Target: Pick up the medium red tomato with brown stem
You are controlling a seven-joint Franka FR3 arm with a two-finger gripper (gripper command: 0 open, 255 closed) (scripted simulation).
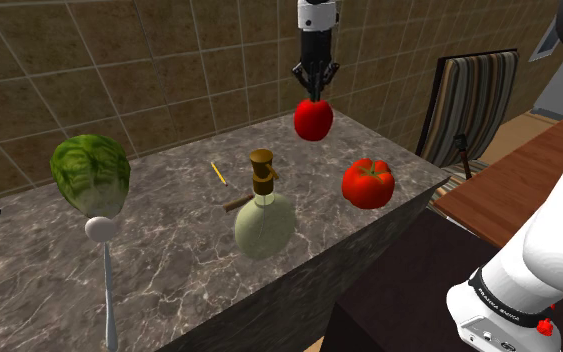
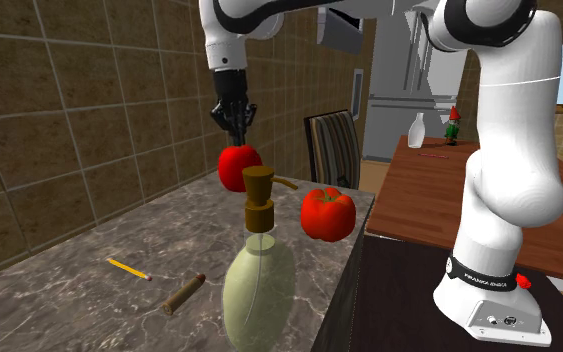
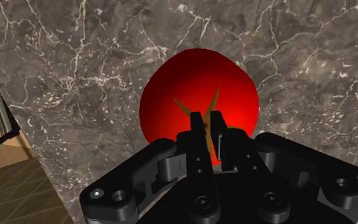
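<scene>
Black two-finger gripper [image 1: 315, 86] points straight down. Fingers [image 3: 196, 130] are drawn narrow, pinching the brown stem on top of the glossy round red tomato [image 1: 313, 121]. The tomato hangs directly beneath the fingertips and touches them at the stem only. It appears raised off the grey veined marble countertop [image 1: 169, 270]; in the wrist view, marble lies beyond it.

Nearest other item to the fingers is a lobed red pepper-like fruit [image 1: 368, 184], lower down on the counter and apart from the tomato. Further from the fingers is a pale green rounded dispenser bottle with a brown pump [image 1: 263, 220]. A thin yellow pencil [image 1: 218, 173] and a short brown cylinder [image 2: 183, 294] lie near it. Farthest from the fingers are a green leafy lettuce head [image 1: 90, 174] and a white long-handled spoon [image 1: 105, 265].
</scene>
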